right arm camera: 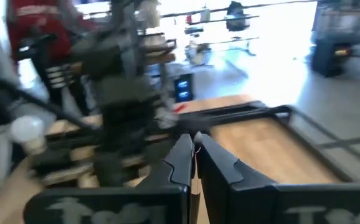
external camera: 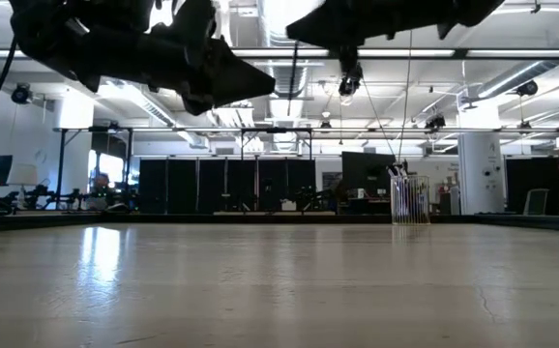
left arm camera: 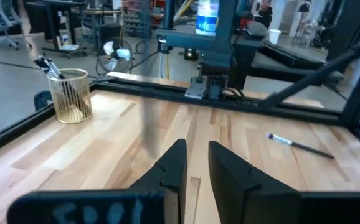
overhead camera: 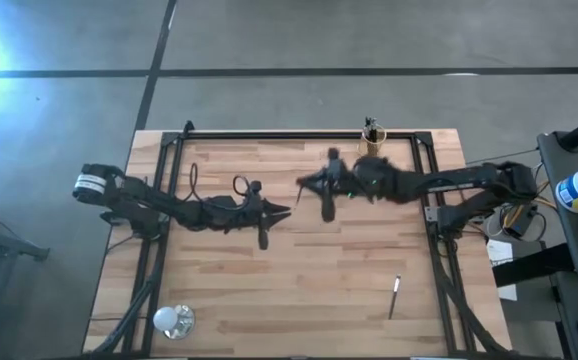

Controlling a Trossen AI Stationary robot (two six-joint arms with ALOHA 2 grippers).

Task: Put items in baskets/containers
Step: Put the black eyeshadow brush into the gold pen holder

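Above mid-desk, both grippers hover: left gripper jaws slightly parted, grasping nothing; right gripper jaws clenched. Cup holds sticks; one stick lies loose.

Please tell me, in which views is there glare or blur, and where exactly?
High view: strong glare at the top left edge, on the floor. Right wrist view: heavily motion-blurred; white ball smeared, bright background washed out. Left wrist view: mostly sharp, cup and stick clear. Low view: arms are dark silhouettes against ceiling lights.
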